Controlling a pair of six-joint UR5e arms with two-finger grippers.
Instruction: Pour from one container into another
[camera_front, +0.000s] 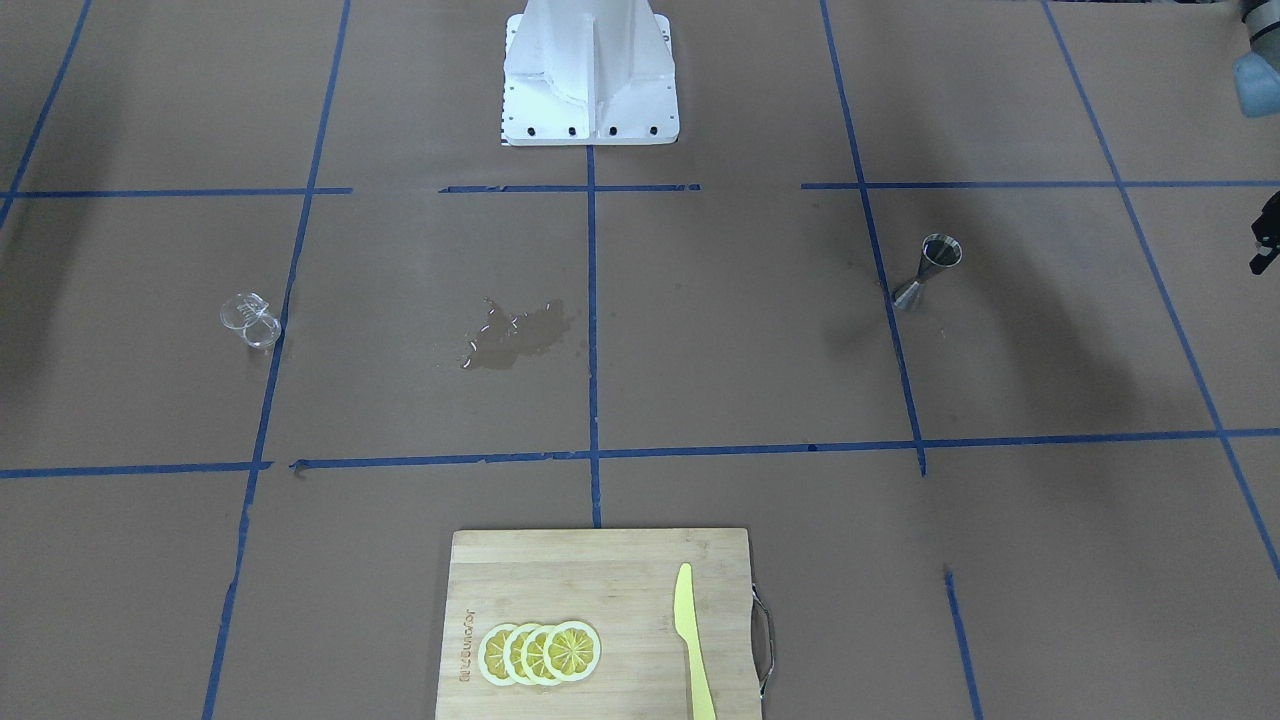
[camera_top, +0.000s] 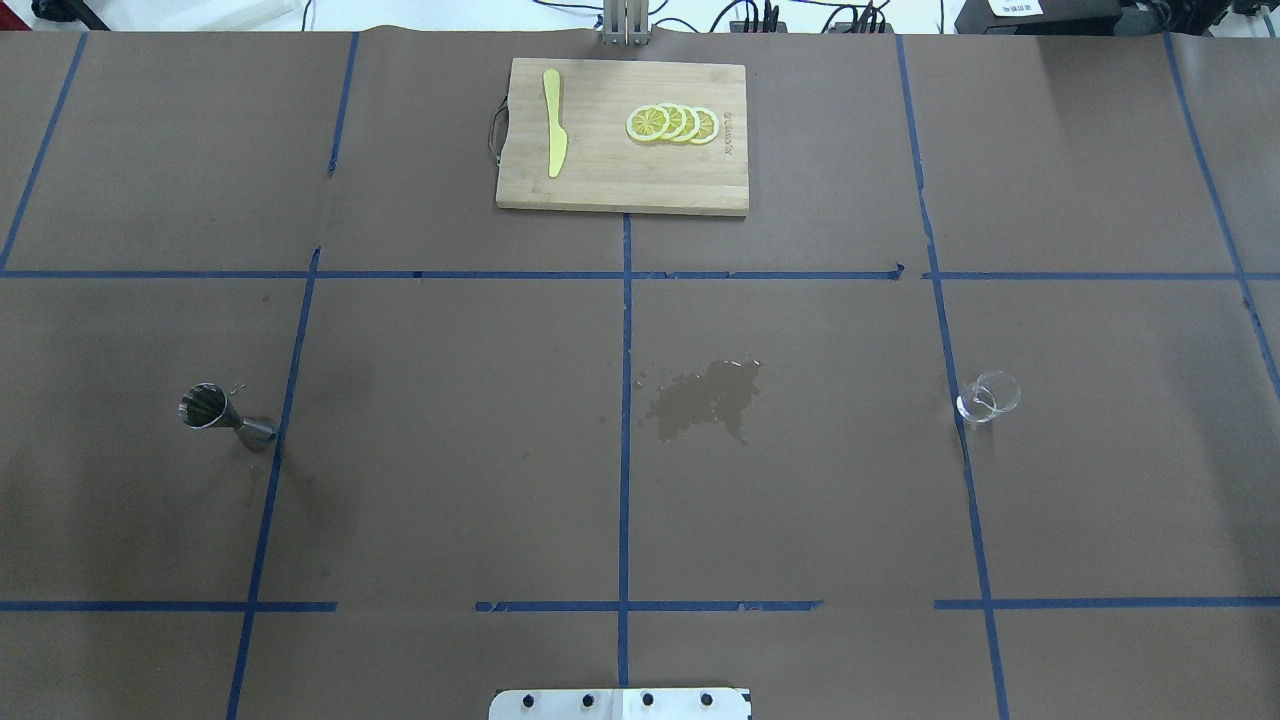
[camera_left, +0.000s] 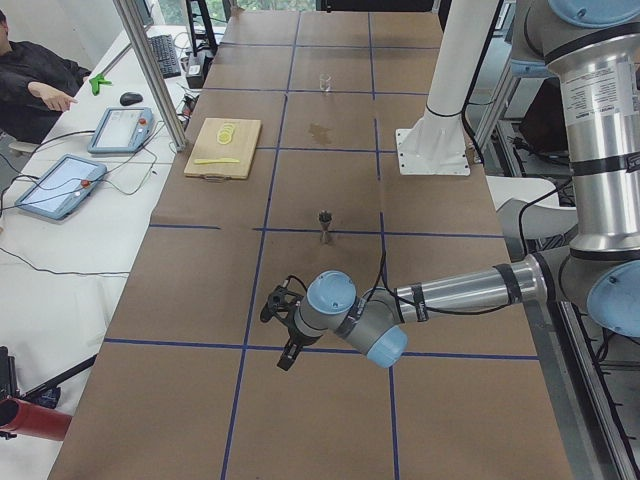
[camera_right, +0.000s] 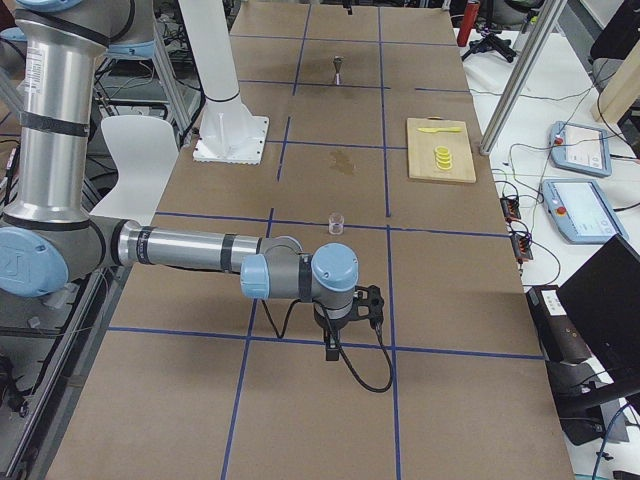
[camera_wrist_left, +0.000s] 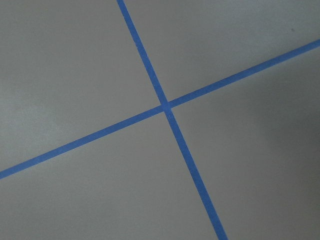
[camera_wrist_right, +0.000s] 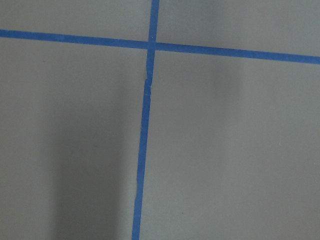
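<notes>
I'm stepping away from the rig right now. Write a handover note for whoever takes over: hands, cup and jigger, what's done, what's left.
Left hand: holds nothing, off over bare table; open or shut cannot be told.
Right hand: the same.
Glass cup: upright on the robot's right side.
Steel jigger: upright on its left side, far from the cup.
Wet patch on the table between them.
Done: unclear; neither vessel's contents can be seen.
Left, probably: grasp the cup, carry it to the jigger, pour.

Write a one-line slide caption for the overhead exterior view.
Steel jigger at left, glass cup at right, a wet stain between them on the taped table; cutting board beyond.
</notes>
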